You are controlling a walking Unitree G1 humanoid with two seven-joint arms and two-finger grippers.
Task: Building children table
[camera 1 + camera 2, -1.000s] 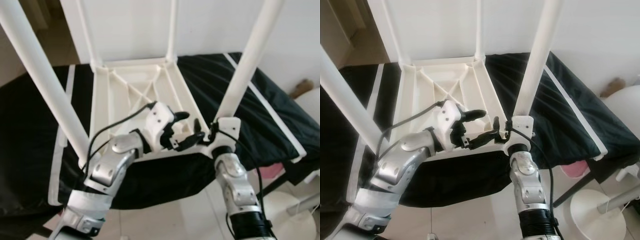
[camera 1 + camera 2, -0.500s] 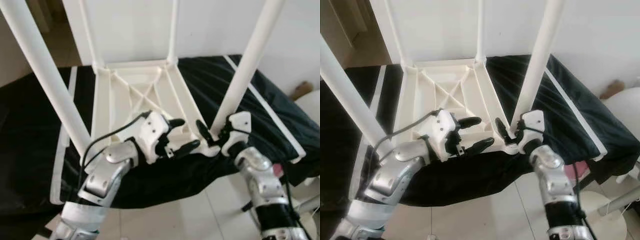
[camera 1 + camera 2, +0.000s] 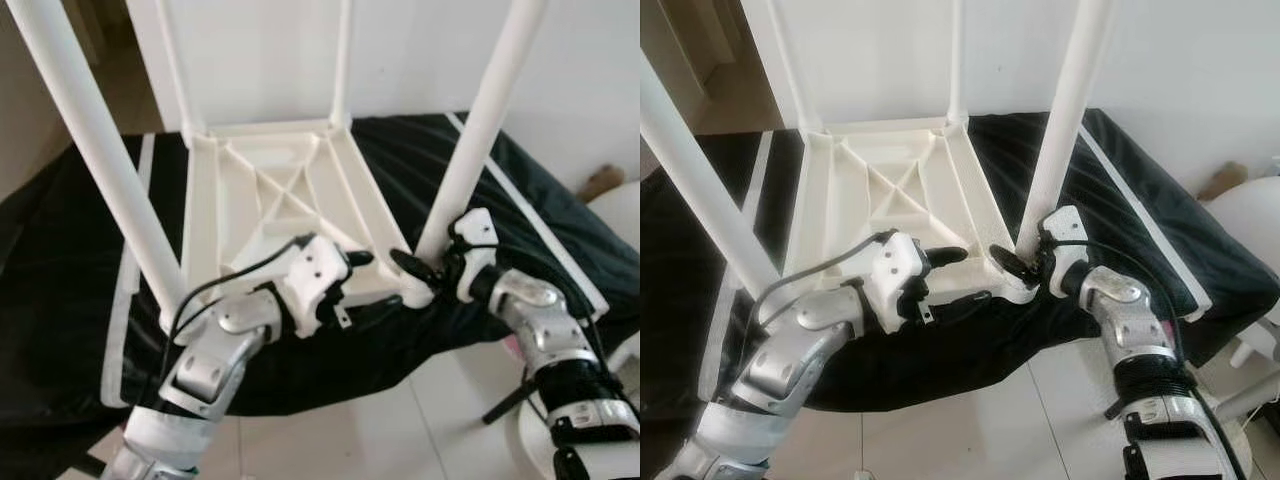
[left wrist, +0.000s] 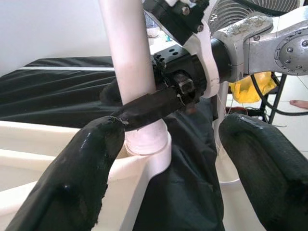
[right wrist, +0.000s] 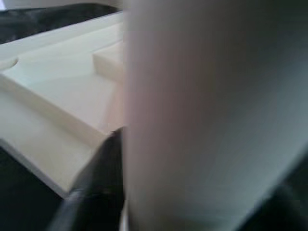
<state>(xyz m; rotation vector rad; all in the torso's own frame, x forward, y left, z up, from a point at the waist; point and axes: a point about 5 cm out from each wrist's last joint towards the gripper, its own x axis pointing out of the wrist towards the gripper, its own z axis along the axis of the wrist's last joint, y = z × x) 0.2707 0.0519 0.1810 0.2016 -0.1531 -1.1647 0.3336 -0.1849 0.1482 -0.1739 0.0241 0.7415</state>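
Grippers work the near edge of the upturned white table (image 3: 270, 190), which lies on a black cloth (image 3: 60, 260). Left gripper (image 3: 355, 285), at 6 o'clock, has fingers spread across that rim. Right gripper (image 3: 1015, 262), at 4 o'clock, is clenched around the base of the near right leg (image 3: 1055, 120). Three more legs (image 3: 95, 160) stand upright at 9, 11 and 12 o'clock.

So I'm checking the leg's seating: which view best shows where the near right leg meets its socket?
The left wrist view: the leg enters the socket close up, right pincer across it. The eye views show it small; the right wrist view is a blurred leg.
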